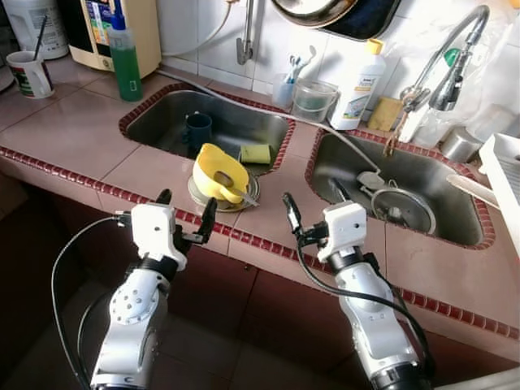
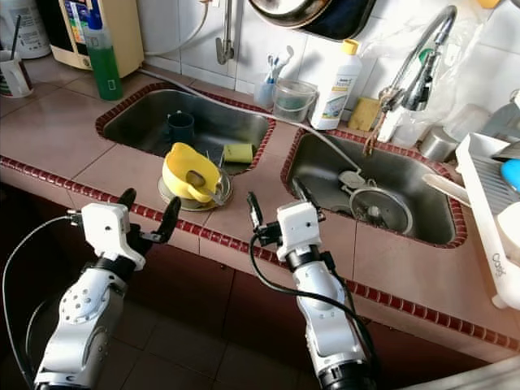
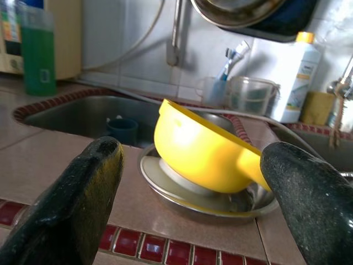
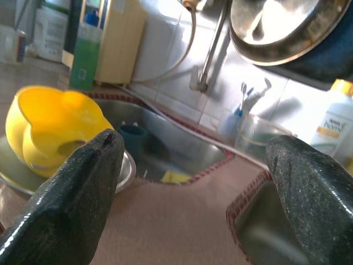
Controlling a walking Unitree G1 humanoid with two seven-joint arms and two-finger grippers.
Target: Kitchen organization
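Both sets of jaws are spread wide with nothing in them: the left gripper (image 1: 186, 215) hovers at the red-tiled counter edge (image 1: 268, 246) just short of the yellow bowl (image 1: 218, 172), and the right gripper (image 1: 313, 205) sits over the counter strip between the two sinks. That bowl is tipped on its side in a shallow metal plate (image 3: 187, 196) on the counter, right beside the left sink (image 1: 162, 114), which holds a dark blue cup (image 1: 197, 128) and a yellow sponge (image 1: 255, 153). Further out there's a green soap bottle (image 1: 125, 65) by the wall, a white bottle (image 1: 358, 85) behind the sinks, and a round strainer (image 1: 398, 210) in the right sink (image 1: 455, 183).
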